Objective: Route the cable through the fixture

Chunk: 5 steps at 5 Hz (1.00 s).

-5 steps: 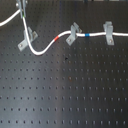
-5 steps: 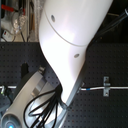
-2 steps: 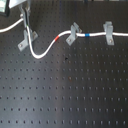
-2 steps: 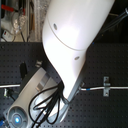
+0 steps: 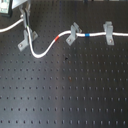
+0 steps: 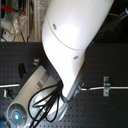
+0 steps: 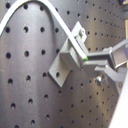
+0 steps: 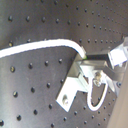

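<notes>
The white cable (image 5: 45, 49) comes in from the first exterior view's left, reaches my gripper (image 5: 23, 22), sags in a loop, then rises past its red band (image 5: 58, 38). It runs on through the middle clip (image 5: 72, 34), past the blue band (image 5: 87, 35) and through the right clip (image 5: 107, 32). The fixture (image 5: 27, 40) is the slanted grey clip just below my gripper. In the first wrist view the cable (image 7: 55, 17) lies in the forked top of the fixture (image 7: 67, 57). My gripper (image 7: 100, 67) is shut on the cable right beside the fork. The second wrist view shows the same cable (image 8: 40, 46) and fixture (image 8: 75, 85).
Everything stands on a black perforated board (image 5: 70, 90). In the second exterior view my white arm (image 6: 75, 40) hides most of the scene. The right clip (image 6: 105, 85) and a stretch of cable (image 6: 92, 89) show beside it. Clutter lies behind the board's far edge (image 6: 15, 20).
My gripper has come down onto the left clip with the cable. The slack between the left and middle clips has sagged into a deeper loop.
</notes>
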Available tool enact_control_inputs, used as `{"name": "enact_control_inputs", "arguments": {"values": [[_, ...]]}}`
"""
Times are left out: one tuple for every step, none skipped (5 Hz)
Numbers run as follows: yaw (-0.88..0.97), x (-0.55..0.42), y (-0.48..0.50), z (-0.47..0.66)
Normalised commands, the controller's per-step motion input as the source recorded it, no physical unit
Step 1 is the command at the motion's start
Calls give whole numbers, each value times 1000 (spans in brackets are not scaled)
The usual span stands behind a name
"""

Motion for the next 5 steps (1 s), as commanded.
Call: {"name": "enact_control_inputs", "arguments": {"values": [[-20,-261,139,269],[-31,-168,121,260],[-17,-141,146,210],[-26,-263,322,378],[0,-99,121,28]]}}
